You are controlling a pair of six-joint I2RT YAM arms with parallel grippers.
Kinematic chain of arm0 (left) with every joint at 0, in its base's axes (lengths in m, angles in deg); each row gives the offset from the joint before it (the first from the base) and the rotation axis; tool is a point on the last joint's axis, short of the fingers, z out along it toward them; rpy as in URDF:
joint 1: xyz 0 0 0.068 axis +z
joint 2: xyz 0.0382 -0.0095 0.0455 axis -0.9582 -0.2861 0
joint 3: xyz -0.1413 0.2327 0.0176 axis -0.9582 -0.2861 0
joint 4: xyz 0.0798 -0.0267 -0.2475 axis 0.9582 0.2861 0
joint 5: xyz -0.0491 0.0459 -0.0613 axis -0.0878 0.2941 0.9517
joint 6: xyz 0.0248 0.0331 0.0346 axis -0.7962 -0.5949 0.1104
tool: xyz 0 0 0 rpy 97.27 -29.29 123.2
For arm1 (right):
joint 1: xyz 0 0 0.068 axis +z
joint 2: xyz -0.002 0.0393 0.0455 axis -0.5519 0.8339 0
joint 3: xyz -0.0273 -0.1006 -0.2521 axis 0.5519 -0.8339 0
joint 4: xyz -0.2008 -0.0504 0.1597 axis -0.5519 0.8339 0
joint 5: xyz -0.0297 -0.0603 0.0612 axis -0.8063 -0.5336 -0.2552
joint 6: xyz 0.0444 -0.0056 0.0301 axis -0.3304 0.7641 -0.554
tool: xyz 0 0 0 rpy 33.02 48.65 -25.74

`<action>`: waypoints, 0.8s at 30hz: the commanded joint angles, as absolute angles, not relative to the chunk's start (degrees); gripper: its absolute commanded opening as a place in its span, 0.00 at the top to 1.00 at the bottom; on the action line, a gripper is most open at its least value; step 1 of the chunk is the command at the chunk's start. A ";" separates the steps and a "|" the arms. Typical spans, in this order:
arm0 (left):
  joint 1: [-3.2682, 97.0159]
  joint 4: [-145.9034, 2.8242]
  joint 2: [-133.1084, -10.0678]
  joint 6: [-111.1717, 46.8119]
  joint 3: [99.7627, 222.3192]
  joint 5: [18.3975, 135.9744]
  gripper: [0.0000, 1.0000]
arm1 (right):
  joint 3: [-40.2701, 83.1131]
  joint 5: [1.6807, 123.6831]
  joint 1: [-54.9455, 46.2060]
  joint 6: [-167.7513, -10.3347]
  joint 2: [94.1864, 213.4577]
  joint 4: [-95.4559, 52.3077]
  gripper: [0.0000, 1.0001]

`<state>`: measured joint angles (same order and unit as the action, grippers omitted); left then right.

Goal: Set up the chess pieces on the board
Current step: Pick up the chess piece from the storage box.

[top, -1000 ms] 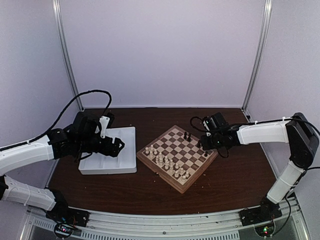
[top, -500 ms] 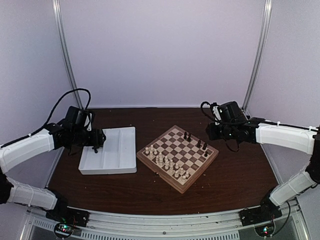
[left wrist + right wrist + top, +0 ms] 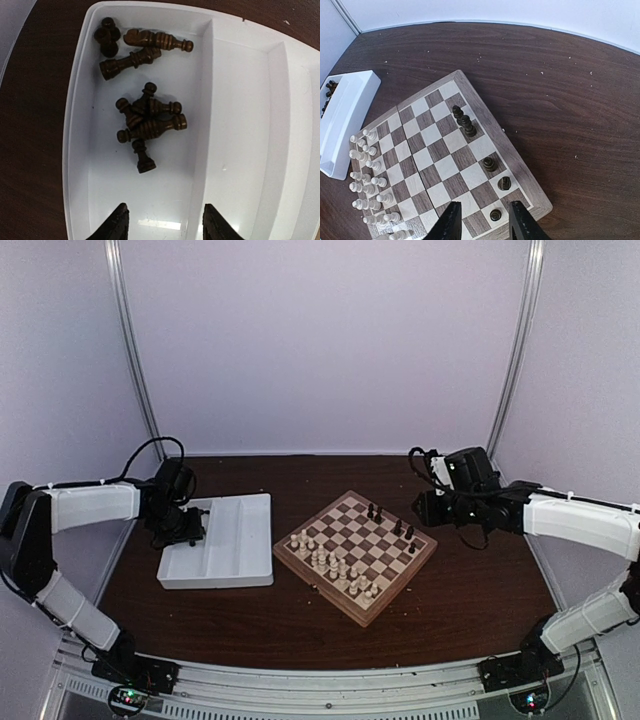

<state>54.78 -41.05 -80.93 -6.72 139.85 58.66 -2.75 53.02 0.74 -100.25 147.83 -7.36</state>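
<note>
The board (image 3: 362, 618) lies mid-table, also visible in the right wrist view (image 3: 520, 170). Several dark chess pieces (image 3: 398, 528) stand along its right edge (image 3: 490, 164). More dark chess pieces (image 3: 147, 120) lie tumbled in the leftmost compartment of a white tray (image 3: 240, 125). My left gripper (image 3: 166, 222) hovers open over that compartment, nothing between its fingers; in the top view it is at the tray's far-left corner (image 3: 190, 528). My right gripper (image 3: 485, 220) hangs open above the board's right corner (image 3: 428, 508), holding nothing. A standing piece (image 3: 495, 215) shows below its gap.
Cream-white pieces (image 3: 330, 565) fill the board's near-left rows (image 3: 367, 170). The white tray (image 3: 235, 550) sits left of the board, its other compartments bare. Dark wooden tabletop (image 3: 460, 590) surrounds both. Walls and metal posts enclose the back and sides.
My left gripper moved left from over the tray's middle to its far-left compartment, and its jaws narrowed. My right gripper rose, with little sideways movement.
</note>
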 commanded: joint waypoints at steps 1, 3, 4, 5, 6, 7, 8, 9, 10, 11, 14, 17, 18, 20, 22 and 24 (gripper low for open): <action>56.28 -41.18 -85.21 -3.67 142.98 56.09 0.50 | -4.40 54.65 0.61 -100.94 146.04 -8.30 0.64; 56.61 -41.22 -87.12 -3.51 143.93 55.96 0.52 | -4.59 54.87 0.69 -101.03 146.08 -8.52 0.65; 56.71 -41.22 -87.83 -3.44 144.40 55.50 0.53 | -4.64 54.93 0.69 -101.04 146.19 -8.66 0.65; 56.88 -41.68 -88.49 -3.34 144.61 55.26 0.54 | -4.69 54.95 0.65 -101.03 146.21 -8.72 0.65; 57.08 -42.11 -89.30 -3.33 144.72 55.22 0.55 | -4.72 54.94 0.69 -100.99 146.29 -8.79 0.65; 57.30 -42.38 -89.79 -3.29 144.97 55.10 0.57 | -4.73 54.91 0.63 -101.03 146.30 -8.87 0.65; 57.45 -42.63 -90.51 -3.25 145.15 55.05 0.58 | -4.77 54.95 0.65 -101.04 146.33 -8.97 0.65; 57.54 -42.71 -91.11 -3.33 145.51 55.05 0.59 | -4.77 54.95 0.65 -101.04 146.39 -8.98 0.65; 57.63 -42.61 -91.71 -3.25 145.82 54.97 0.59 | -4.74 54.91 0.66 -101.04 146.39 -9.00 0.65; 57.72 -42.63 -92.34 -3.12 146.16 54.91 0.60 | -4.73 54.90 0.69 -101.04 146.47 -9.09 0.65; 57.98 -42.83 -93.76 -2.54 146.44 54.78 0.62 | -4.64 54.93 0.66 -101.04 146.72 -9.18 0.65; 58.24 -43.74 -94.96 -2.23 146.44 55.06 0.63 | -4.51 54.95 0.63 -101.04 146.98 -9.33 0.65; 58.28 -43.91 -95.38 -2.19 146.51 55.37 0.64 | -4.47 54.95 0.68 -101.04 147.08 -9.35 0.65; 58.43 -44.30 -96.10 -2.19 146.61 55.53 0.65 | -4.26 54.93 0.65 -101.04 147.32 -9.39 0.65; 58.58 -44.73 -96.60 -1.94 146.62 55.57 0.65 | -4.13 56.30 0.68 -101.04 147.40 -9.34 0.65; 58.71 -45.39 -97.00 -1.84 146.46 55.86 0.68 | -3.96 56.51 0.63 -101.09 147.45 -9.34 0.65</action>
